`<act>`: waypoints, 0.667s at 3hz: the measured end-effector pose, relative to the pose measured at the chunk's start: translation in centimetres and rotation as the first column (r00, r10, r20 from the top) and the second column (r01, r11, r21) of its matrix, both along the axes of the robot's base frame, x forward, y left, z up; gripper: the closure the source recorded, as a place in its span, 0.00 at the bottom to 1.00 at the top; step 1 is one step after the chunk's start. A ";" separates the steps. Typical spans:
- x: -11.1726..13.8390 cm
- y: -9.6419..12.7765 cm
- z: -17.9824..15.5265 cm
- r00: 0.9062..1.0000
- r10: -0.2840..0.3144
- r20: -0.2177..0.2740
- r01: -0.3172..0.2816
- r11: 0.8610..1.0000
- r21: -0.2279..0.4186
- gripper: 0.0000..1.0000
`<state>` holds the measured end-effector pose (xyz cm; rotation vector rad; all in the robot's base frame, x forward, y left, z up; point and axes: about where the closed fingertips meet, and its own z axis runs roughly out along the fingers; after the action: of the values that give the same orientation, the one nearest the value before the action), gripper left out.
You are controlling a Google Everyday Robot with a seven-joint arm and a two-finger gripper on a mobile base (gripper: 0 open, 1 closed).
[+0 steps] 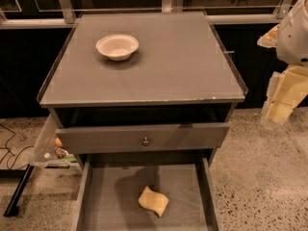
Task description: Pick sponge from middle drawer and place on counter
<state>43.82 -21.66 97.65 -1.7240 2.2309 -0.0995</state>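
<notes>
Cream-coloured and blocky, the gripper (278, 110) hangs at the right margin, to the right of the counter (168, 71), near the level of its front edge and apart from it. Whether it is spread or pressed together cannot be told from this view. Above it, a rounded white arm housing (297, 32) is cut off by the picture edge.

Counter: a large, flat, matte grey top with thin raised side rims and a pale, worn front edge. A white bowl (117, 46) stands upright on its rear left part.

Below the counter's front edge is a dark gap, then a grey drawer front (183, 137) with a small round metal knob (145, 141) at its centre. Lower still, and projecting farther forward, another drawer (103, 201) is pulled open, showing a plain grey floor and low side walls.

Sponge (154, 201): a pale yellow, soft-looking flat pad with wavy, curved edges, smaller than the bowl. It lies on the drawer floor below the middle of the counter's front edge, touching neither side wall and well apart from the gripper.

Left of the counter, level with the drawer front, a clear side pocket (44, 143) holds small items too indistinct to identify.
</notes>
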 end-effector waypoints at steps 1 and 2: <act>0.0 0.0 0.0 1.000 0.000 0.000 0.000 1.000 0.000 0.00; -0.7 -0.1 -2.0 1.000 0.002 -0.024 -0.002 1.000 0.012 0.00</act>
<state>43.08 -21.77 95.64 -1.7298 2.2422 -0.0652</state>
